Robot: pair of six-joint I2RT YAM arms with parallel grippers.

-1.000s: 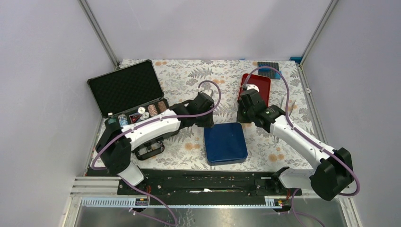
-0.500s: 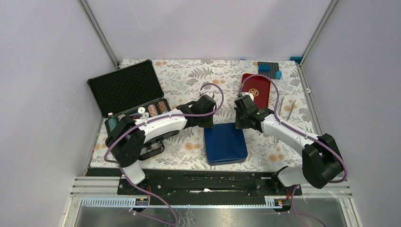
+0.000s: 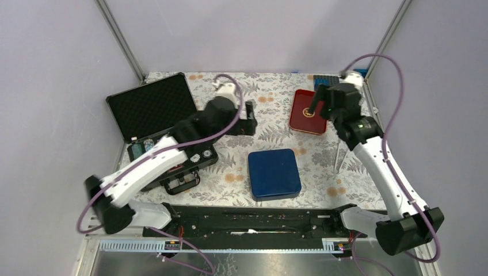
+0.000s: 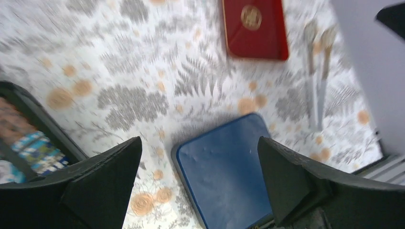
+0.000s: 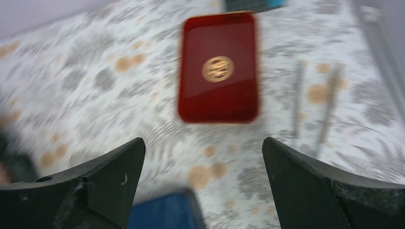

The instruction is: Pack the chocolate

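Hovering with my left pincer and right pincer both spread wide and empty, I see no loose chocolate, so I judge it already packed, likely inside the shut blue square box at six o'clock.

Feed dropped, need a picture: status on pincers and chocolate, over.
Left pincer open, empty. Right pincer open, empty. No chocolate in sight. Blue box closed, red tin open, empty.
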